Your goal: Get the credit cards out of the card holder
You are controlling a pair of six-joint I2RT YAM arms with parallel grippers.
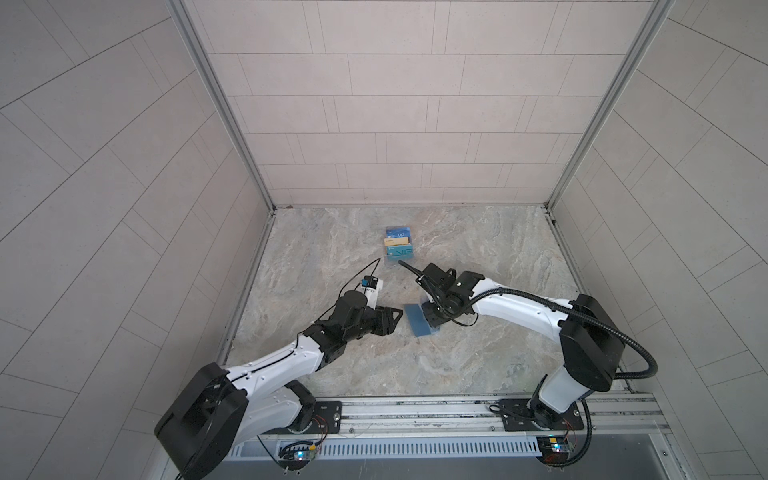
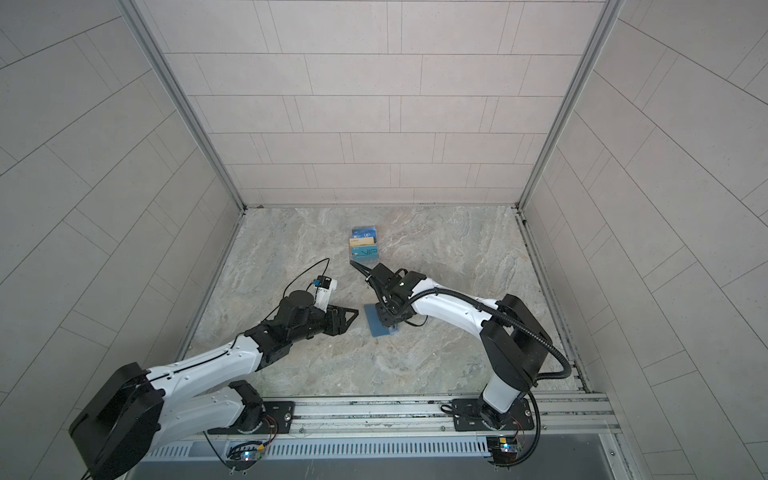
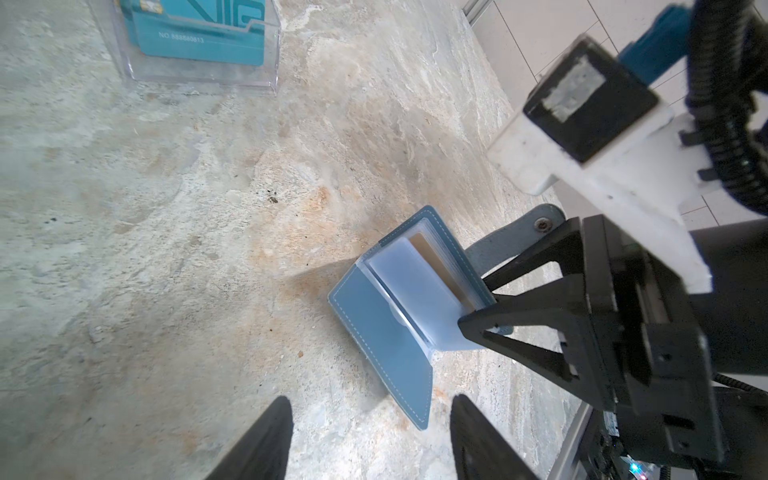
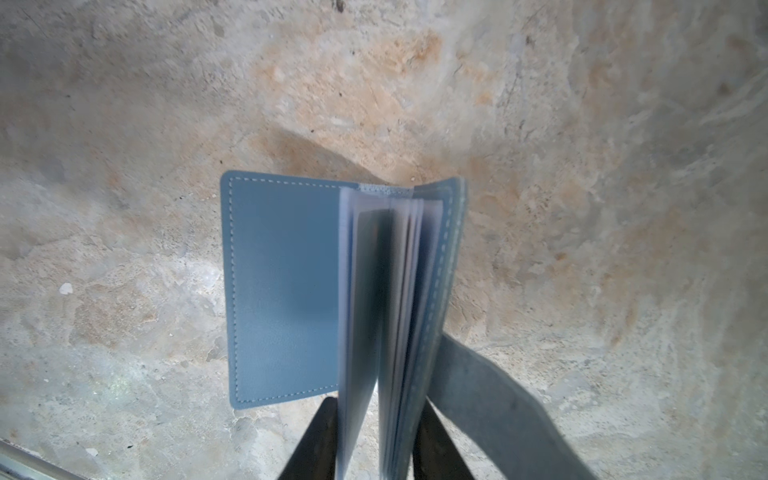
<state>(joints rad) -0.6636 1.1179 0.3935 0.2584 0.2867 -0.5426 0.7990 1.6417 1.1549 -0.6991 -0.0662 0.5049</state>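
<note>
The teal-blue card holder (image 1: pixel 415 321) (image 2: pixel 373 322) lies open on the marble table, one cover flat (image 4: pixel 282 286) and the other cover standing up with the clear sleeves (image 3: pixel 415 291). A gold-yellow credit card (image 3: pixel 436 259) shows in a rear sleeve. My right gripper (image 4: pixel 376 403) (image 3: pixel 473 305) stands open astride the upright sleeves and cover, which fan apart between its fingers. The snap tab (image 4: pixel 498 407) hangs beside it. My left gripper (image 3: pixel 370 403) (image 1: pixel 398 318) is open and empty, just short of the flat cover's corner.
A clear tiered stand (image 1: pixel 399 247) (image 2: pixel 364 245) (image 3: pixel 199 50) with several cards stands behind the holder, near the right arm's wrist camera mount. Walls close in the table's left, right and back; a metal rail (image 1: pixel 415 411) runs along the front.
</note>
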